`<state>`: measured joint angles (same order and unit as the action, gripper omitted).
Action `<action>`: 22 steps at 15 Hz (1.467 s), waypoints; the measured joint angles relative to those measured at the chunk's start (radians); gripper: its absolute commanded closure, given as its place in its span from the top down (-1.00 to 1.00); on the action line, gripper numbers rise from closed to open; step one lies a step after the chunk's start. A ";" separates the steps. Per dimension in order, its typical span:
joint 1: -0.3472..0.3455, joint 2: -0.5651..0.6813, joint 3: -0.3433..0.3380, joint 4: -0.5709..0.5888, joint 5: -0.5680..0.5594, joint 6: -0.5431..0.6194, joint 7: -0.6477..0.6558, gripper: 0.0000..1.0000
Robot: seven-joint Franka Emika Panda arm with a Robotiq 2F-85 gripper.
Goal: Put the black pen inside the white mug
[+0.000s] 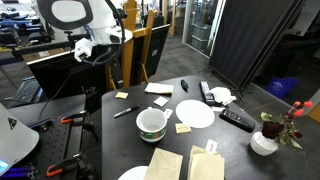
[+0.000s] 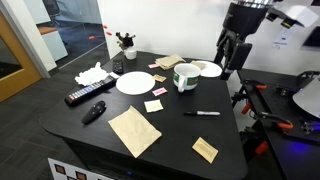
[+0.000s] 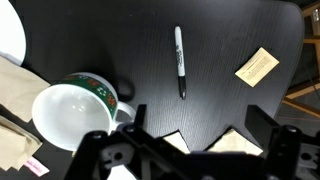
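Hovering over the black table (image 3: 215, 40): pincer (image 3: 195, 135) empty, jaws spread wide, nothing between them. In an exterior view it hangs well above the table, behind the mug.

Black pen (image 3: 180, 62): lying flat on bare table, long axis running away from the camera in the wrist view. It is clear of the white mug (image 3: 75, 110) and touches nothing. A tan paper slip (image 3: 258, 65) lies on its far side, well apart. Cannot tell which end is the tip.

Mug: upright, mouth open, interior empty, green band on the outer wall.

Handling (judgement):
- Pen is light and stiff, with a smooth round barrel. Likely to roll or skid if nudged from one side.
- Take hold at mid-length, jaws square across the barrel, so it does not pivot.
- It sits very low, so the fingertips must come nearly onto the table before closing.
- Pen looks about as long as the mug is wide. Tilt it end-down and release low inside the rim.
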<state>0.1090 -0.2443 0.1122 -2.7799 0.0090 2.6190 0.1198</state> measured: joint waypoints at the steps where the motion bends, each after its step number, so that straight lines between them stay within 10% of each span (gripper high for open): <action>1: 0.001 0.030 0.000 0.001 0.005 0.025 0.004 1.00; 22: 0.016 0.473 -0.030 0.125 -0.010 0.243 -0.054 1.00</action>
<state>0.1246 0.2288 0.0826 -2.6548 -0.0011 2.8619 0.0654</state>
